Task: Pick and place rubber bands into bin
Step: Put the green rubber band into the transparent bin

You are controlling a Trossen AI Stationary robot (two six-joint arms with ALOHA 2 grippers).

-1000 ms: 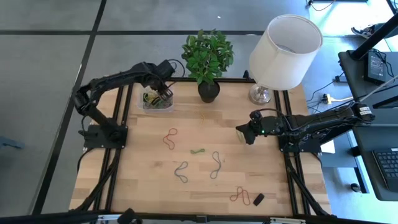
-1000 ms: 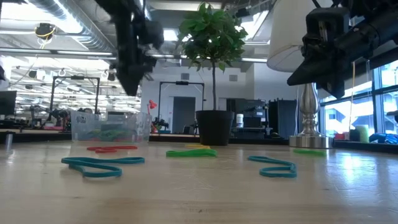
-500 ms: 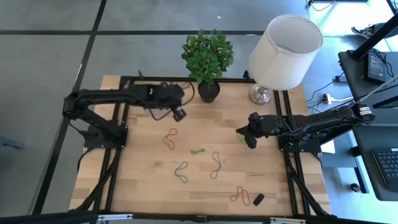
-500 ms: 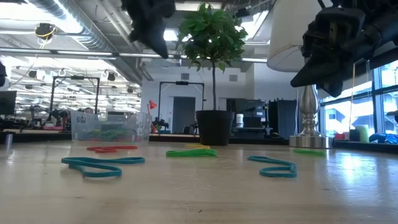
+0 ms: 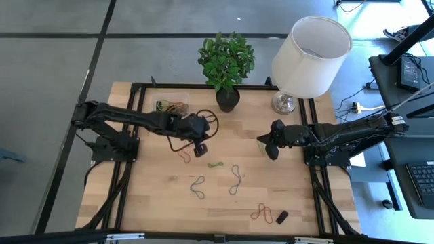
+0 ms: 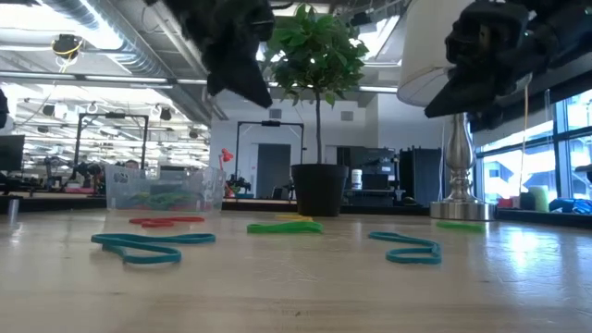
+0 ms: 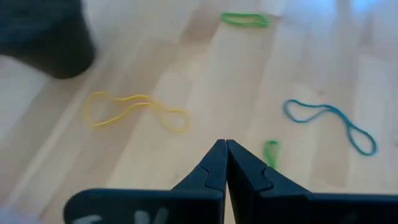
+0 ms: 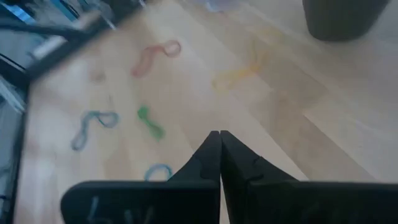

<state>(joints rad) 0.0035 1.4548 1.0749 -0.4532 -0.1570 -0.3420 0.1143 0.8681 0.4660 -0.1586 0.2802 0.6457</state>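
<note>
Item: we held the left gripper (image 5: 199, 150) empty, fingers together, above loose rubber bands (image 5: 185, 150) on the table (image 5: 156, 196), bin (image 5: 172, 107) behind; right gripper (image 5: 265, 146) likewise together, waiting; next move, we judged: open, descend, pinch

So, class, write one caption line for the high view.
Left gripper shut above the red band; more bands lie loose; right gripper waits.
</note>
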